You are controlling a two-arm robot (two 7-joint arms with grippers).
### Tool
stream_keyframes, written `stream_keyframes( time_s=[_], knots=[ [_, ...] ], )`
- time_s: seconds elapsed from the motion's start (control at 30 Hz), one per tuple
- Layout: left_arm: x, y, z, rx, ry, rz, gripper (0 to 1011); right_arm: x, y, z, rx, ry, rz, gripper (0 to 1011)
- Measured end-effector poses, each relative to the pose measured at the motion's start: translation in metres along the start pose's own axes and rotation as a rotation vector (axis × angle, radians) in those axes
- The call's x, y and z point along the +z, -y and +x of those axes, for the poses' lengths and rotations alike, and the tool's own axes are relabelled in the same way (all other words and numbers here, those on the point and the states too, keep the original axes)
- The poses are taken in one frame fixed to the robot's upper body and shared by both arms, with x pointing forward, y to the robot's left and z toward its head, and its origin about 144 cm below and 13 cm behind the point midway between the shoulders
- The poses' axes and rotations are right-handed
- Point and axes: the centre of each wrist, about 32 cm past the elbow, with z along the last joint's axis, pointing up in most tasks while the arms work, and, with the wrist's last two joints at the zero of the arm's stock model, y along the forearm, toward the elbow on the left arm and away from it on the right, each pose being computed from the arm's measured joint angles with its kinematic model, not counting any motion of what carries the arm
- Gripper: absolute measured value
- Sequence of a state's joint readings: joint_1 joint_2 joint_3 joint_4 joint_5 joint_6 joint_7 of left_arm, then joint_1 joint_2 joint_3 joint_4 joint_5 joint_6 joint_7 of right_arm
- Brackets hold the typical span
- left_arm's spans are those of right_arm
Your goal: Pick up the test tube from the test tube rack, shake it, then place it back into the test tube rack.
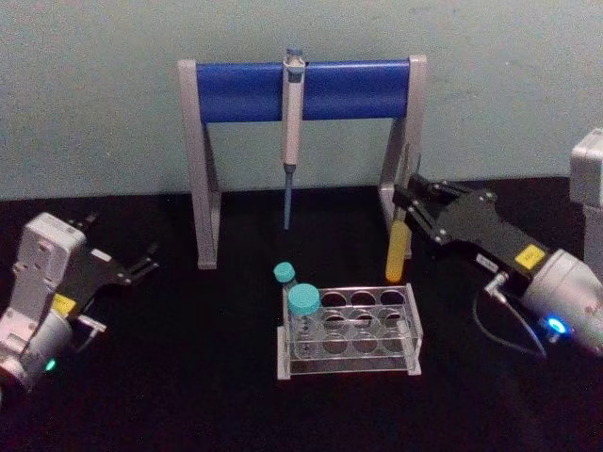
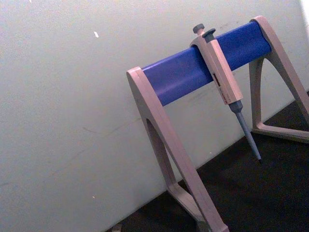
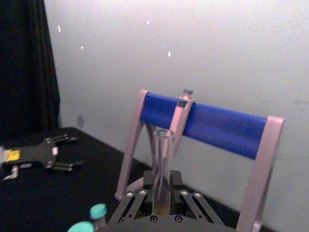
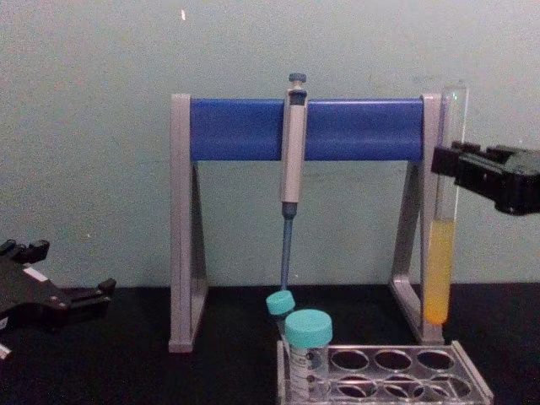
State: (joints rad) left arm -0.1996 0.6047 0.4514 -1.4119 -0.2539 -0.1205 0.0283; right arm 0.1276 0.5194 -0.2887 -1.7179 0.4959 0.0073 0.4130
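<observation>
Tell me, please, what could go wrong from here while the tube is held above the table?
The test tube is uncapped, so shaking could spill its yellow liquid. The right claw holds it seemingly close to the pipette stand, so a swing might strike it. The left claw sits parked.

test tube (image 4: 439, 270): we are seeing yellow-orange liquid — clear glass
pipette stand (image 1: 245, 91): blue bar, grey legs
caps (image 1: 303, 299): teal

There are one test tube (image 1: 399, 254), one test tube rack (image 1: 415, 330), two teal-capped tubes (image 1: 303, 303), one pipette (image 1: 293, 113) and one pipette stand (image 1: 243, 91).
</observation>
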Motion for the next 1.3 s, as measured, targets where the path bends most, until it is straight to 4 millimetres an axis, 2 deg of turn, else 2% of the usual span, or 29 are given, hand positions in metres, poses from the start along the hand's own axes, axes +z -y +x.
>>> stream_keyframes(
  time_s=[0.2,0.43,0.83,1.3],
  knots=[
    [0.000,0.000,0.000,0.000,0.000,0.000,1001,-0.002,0.005,-0.011,0.052,-0.025,-0.010,229],
    [0.000,0.000,0.000,0.000,0.000,0.000,1001,-0.003,-0.009,-0.022,0.111,-0.050,0.015,229],
    [0.000,0.000,0.000,0.000,0.000,0.000,1001,-0.004,-0.036,-0.011,0.071,-0.038,0.040,228],
    [0.000,0.000,0.000,0.000,0.000,0.000,1001,-0.002,-0.035,-0.004,0.034,-0.021,0.042,228]
  ],
)
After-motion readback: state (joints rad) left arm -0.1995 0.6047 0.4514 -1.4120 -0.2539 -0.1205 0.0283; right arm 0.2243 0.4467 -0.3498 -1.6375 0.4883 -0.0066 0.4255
